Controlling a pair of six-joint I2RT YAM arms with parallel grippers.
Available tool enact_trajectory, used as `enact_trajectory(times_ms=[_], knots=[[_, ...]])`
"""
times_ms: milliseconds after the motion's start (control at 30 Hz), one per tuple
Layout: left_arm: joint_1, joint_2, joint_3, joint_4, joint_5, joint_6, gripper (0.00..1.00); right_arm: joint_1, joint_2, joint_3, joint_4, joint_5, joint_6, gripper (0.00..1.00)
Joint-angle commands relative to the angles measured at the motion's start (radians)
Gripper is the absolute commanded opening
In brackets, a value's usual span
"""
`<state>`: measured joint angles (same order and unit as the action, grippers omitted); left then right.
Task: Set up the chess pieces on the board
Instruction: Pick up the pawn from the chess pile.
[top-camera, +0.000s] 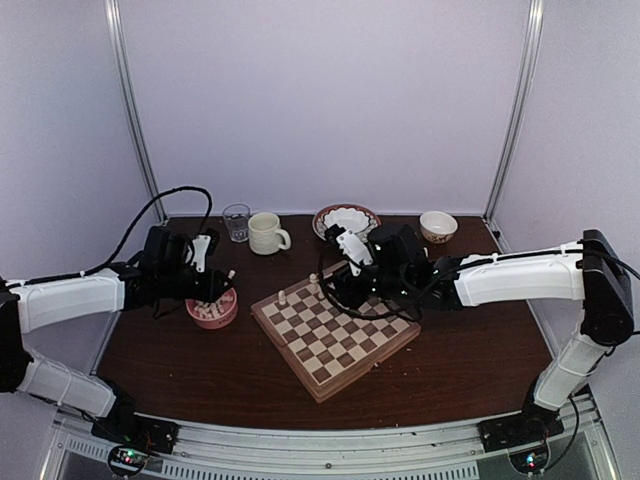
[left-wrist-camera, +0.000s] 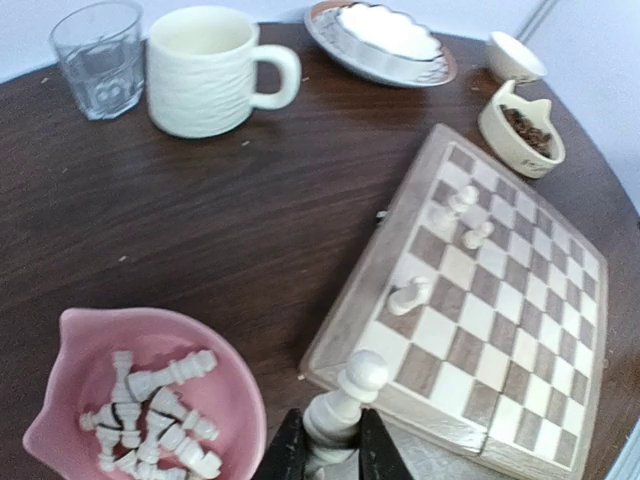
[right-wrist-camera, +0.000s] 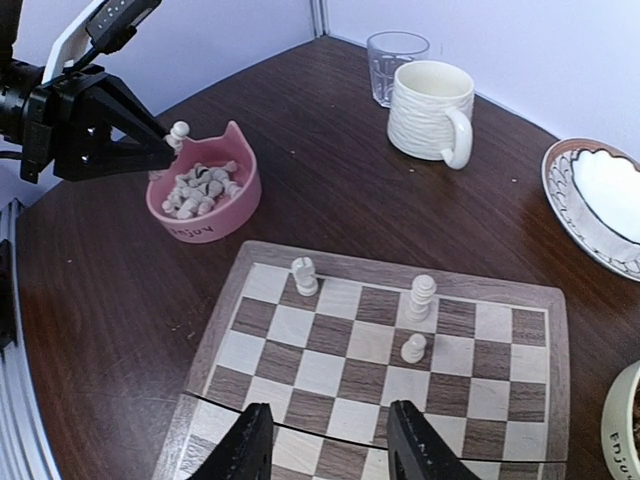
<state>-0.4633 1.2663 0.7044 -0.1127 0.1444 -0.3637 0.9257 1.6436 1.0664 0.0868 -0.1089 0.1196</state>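
Left wrist view: my left pincer (left-wrist-camera: 332, 445) grips a cream pawn (left-wrist-camera: 355, 385) upright by its base, ready for standing, just left of the board (left-wrist-camera: 520, 330) and beside the pink bowl (left-wrist-camera: 75, 325) of spare chessmen (left-wrist-camera: 150, 410). My right pincer (right-wrist-camera: 330, 440) hangs part-open and empty over the board, clear of three standing pieces (right-wrist-camera: 421, 297).

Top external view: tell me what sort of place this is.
Probably a robot test booth: plain pale walls with metal corner posts, two white robot arms bolted to a metal rail, and a dark brown wooden table staged with a checkered wooden chessboard.
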Motion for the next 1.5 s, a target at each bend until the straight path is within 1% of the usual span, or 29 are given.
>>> enact_trajectory(times_ms=[0,133,333,500,600,933,1033,1167,1300,1467], knots=[[-0.047,-0.050,-0.024,0.181,0.169,0.053,0.17,0.012,0.010,0.003,0.051,-0.135,0.045,0.43],[-0.100,-0.053,-0.024,0.216,0.229,0.099,0.17,0.017,0.030,0.022,0.061,-0.210,0.069,0.44],[-0.223,0.002,0.027,0.186,0.234,0.188,0.17,0.024,0.036,0.019,0.091,-0.265,0.085,0.46],[-0.267,0.058,0.072,0.157,0.269,0.219,0.17,0.030,0.037,0.009,0.129,-0.307,0.090,0.47],[-0.290,0.091,0.097,0.136,0.259,0.234,0.17,0.032,0.042,0.009,0.132,-0.310,0.092,0.47],[-0.311,0.123,0.116,0.119,0.260,0.247,0.17,0.039,0.067,0.030,0.113,-0.299,0.088,0.46],[-0.314,0.127,0.121,0.119,0.271,0.253,0.17,0.040,0.075,0.034,0.111,-0.300,0.088,0.41],[-0.323,0.141,0.131,0.119,0.285,0.260,0.17,0.041,0.078,0.034,0.115,-0.306,0.086,0.40],[-0.328,0.152,0.141,0.086,0.285,0.264,0.17,0.044,0.078,0.033,0.121,-0.317,0.085,0.39],[-0.332,0.152,0.142,0.082,0.281,0.266,0.17,0.046,0.084,0.039,0.115,-0.313,0.082,0.33]])
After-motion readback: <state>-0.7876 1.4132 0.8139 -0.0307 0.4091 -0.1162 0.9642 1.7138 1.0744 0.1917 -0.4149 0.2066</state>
